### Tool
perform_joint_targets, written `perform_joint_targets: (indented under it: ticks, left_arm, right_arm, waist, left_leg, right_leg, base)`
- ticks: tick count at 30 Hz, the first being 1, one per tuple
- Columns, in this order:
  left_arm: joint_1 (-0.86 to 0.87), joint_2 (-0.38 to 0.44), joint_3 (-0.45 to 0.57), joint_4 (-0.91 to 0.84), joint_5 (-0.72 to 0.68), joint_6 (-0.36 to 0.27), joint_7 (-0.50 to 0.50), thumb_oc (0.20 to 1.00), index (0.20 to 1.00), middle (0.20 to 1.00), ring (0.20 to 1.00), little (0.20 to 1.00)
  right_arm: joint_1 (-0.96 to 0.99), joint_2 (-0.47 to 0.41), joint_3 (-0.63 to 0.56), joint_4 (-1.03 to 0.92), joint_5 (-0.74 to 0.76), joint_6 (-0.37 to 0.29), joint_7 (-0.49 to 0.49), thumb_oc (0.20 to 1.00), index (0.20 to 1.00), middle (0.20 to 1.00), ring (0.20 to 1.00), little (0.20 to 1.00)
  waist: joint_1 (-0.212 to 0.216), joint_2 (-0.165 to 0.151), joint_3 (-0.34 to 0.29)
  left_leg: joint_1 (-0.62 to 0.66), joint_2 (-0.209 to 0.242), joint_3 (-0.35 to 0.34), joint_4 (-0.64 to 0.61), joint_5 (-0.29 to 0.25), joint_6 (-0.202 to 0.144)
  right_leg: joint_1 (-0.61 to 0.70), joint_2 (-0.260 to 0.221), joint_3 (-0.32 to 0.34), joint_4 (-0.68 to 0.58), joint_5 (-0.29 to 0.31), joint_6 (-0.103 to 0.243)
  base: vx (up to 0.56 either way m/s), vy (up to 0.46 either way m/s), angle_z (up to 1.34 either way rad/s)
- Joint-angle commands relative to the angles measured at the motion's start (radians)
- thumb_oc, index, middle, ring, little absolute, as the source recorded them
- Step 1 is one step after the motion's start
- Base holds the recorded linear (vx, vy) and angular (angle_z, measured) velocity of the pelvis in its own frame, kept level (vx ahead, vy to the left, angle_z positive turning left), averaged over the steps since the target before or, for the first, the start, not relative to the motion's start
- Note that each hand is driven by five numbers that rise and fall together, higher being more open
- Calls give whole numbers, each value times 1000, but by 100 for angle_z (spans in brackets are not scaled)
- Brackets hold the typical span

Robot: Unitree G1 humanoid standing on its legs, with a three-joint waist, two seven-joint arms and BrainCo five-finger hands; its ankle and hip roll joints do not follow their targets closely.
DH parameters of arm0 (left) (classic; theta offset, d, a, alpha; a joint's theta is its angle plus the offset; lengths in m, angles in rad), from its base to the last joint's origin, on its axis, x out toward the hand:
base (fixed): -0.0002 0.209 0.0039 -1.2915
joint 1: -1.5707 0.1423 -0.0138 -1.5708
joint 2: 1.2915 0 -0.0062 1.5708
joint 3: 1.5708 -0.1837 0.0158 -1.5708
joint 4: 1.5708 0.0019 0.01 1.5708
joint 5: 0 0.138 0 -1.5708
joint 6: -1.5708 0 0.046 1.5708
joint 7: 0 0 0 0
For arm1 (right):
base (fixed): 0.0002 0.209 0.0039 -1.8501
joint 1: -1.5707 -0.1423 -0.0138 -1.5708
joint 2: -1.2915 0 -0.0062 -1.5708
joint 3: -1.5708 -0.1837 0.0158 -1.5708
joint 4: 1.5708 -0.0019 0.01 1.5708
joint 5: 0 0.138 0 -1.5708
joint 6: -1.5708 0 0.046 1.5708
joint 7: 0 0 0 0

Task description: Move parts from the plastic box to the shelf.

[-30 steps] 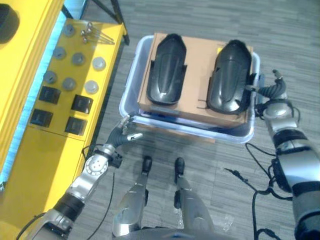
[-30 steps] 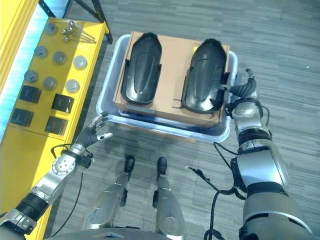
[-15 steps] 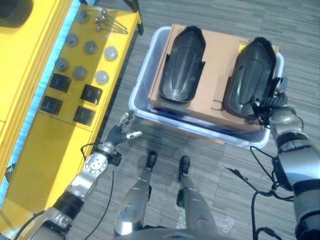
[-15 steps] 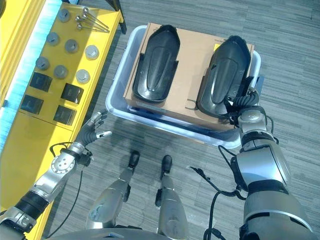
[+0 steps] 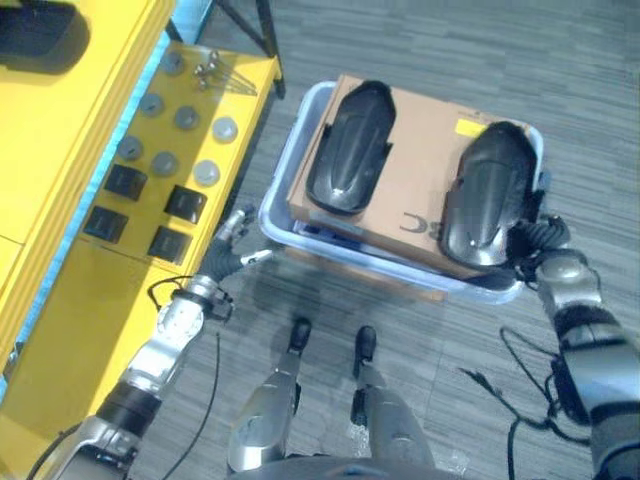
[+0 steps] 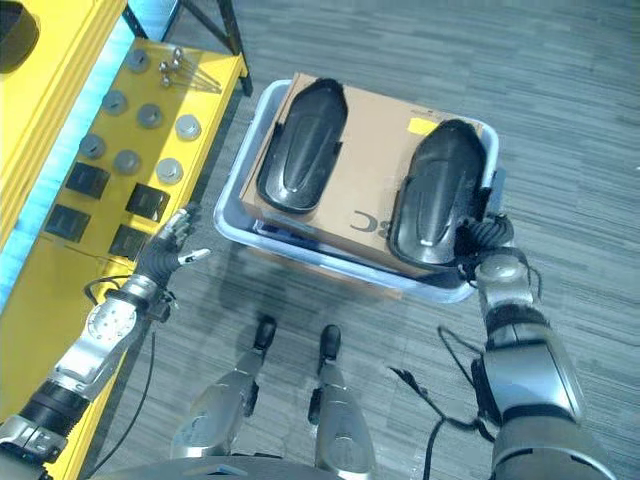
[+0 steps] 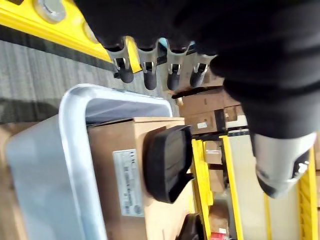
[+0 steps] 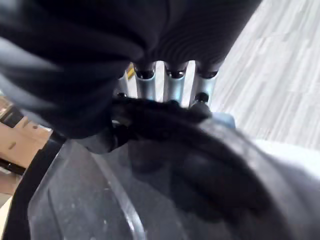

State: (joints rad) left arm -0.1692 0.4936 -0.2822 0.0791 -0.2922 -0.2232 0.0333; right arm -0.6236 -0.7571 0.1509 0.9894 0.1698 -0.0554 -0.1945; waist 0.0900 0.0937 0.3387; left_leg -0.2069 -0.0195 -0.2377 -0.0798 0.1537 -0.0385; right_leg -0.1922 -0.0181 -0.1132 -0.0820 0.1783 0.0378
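A pale grey plastic box (image 5: pixel 283 190) stands on the grey floor, just beside the front edge of a yellow shelf (image 5: pixel 60 230). A brown cardboard box sits inside the plastic box and carries two glossy black moulded parts. One black part (image 5: pixel 350 148) lies near the box edge closest to the shelf. The other black part (image 5: pixel 483 205) lies at the far edge of the box, away from the shelf.

The cardboard bears dark printed marks and a small yellow label (image 5: pixel 468 127); none of the writing can be read. In the left wrist view a white sticker (image 7: pixel 128 182) shows on the cardboard, its print too small to make out.

The right hand (image 5: pixel 538 238) is at the near end of the far black part, its fingers (image 8: pixel 162 87) curled over the part's rim. The left hand (image 6: pixel 165 248) hangs between the shelf and the box, fingers relaxed and holding nothing.

On the shelf lie grey round discs (image 5: pixel 207 172) and black square blocks (image 5: pixel 186 203).
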Motion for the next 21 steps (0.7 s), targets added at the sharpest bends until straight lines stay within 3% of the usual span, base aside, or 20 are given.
perform_joint_targets:
  ticks: [1, 5, 12, 21]
  left_arm:
    - [28, 41, 24, -45, -26, -51, -6, 1000, 1000, 1000, 1000, 1000]
    - [30, 37, 77, -62, -50, -44, -19, 1000, 1000, 1000, 1000, 1000]
    - [17, -20, 58, -54, -87, 5, -44, 1000, 1000, 1000, 1000, 1000]
    - [-53, -136, -79, 16, -160, 60, -53, 1000, 1000, 1000, 1000, 1000]
  right_arm:
    - [124, -46, -16, -130, -122, -62, -81, 200, 200, 200, 200, 200]
    - [261, -101, -125, -388, -307, -70, -96, 200, 200, 200, 200, 200]
    - [361, -135, -238, -676, -502, -70, -107, 200, 200, 200, 200, 200]
    - [431, -54, -278, -1015, -656, -101, -134, 200, 200, 200, 200, 200]
  waist:
    - [-28, -71, -114]
    - [-58, -98, -183]
    - [-87, -119, -252]
    - [-116, -129, -326]
  left_leg:
    - [81, 23, 21, -7, -174, -12]
    - [142, 31, 43, -7, -196, -5]
    - [210, 36, 69, -7, -209, 5]
    - [294, 54, 102, -7, -237, 13]
  right_leg:
    - [67, -48, 119, -5, -164, 72]
    - [120, -55, 122, -5, -175, 74]
    - [179, -66, 139, -5, -173, 75]
    - [245, -64, 163, -3, -185, 70]
  base:
    - [31, -9, -2]
    - [42, 12, -16]
    - [3, 17, -17]
    - [12, 0, -14]
